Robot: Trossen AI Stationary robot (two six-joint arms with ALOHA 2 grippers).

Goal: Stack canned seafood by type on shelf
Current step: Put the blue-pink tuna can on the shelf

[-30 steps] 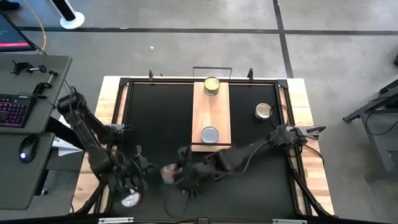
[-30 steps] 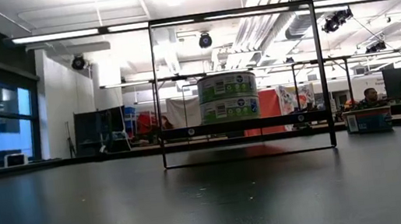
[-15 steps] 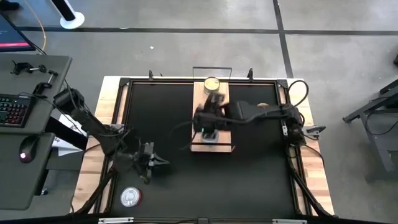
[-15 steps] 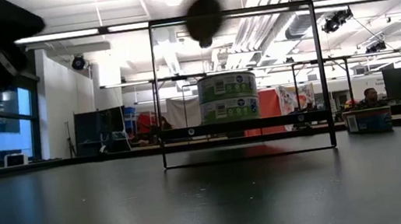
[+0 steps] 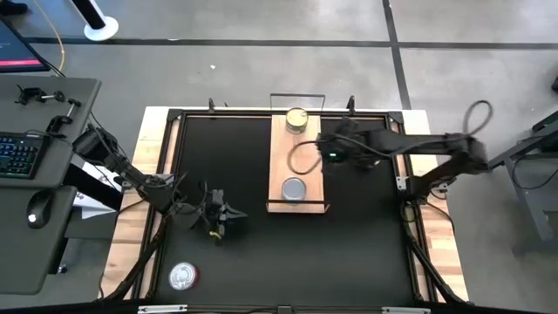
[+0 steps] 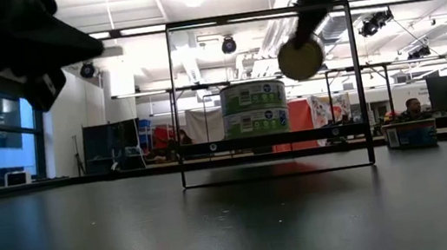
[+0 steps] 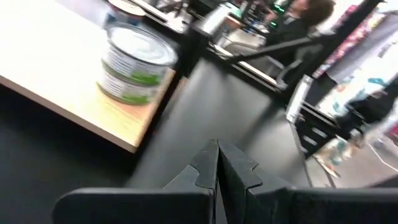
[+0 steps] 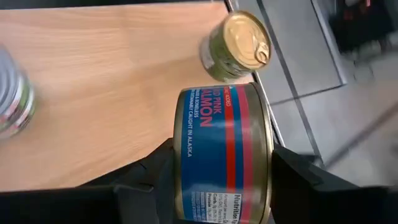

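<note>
The shelf (image 5: 296,157) is a light-wood plank in the middle of the black table. A gold-lidded tin (image 5: 296,120) sits on its far end, and a silver-lidded stack of two (image 5: 294,189) on its near end, also in the low view (image 6: 254,109). Another silver-lidded tin (image 5: 181,276) lies on the table near the near left corner. My right gripper (image 5: 332,153) hovers by the shelf's right edge, shut on a blue-and-red salmon tin (image 8: 224,155). My left gripper (image 5: 222,214) hangs shut over the table left of the shelf, touching nothing. My right gripper pinches the salmon tin between its two fingers, one on each flat end beside the rims (image 8: 180,168). The fingers come from above, pointing down. The tin is lifted clear and stands on edge, one round face (image 6: 300,59) turned toward the table's near side.
Thin black wire rails (image 6: 267,92) stand at the shelf's short ends. Bare wood (image 8: 112,74) lies between the gold-lidded tin (image 8: 236,46) and the stack (image 7: 134,65). A desk with a keyboard (image 5: 17,153) stands left of the table.
My right gripper, with the tin, has swung from the table's near middle over the shelf's near end and on to the shelf's right edge. My left gripper has drawn away from the silver-lidded tin at the near left, up and toward the shelf; that tin stayed put.
</note>
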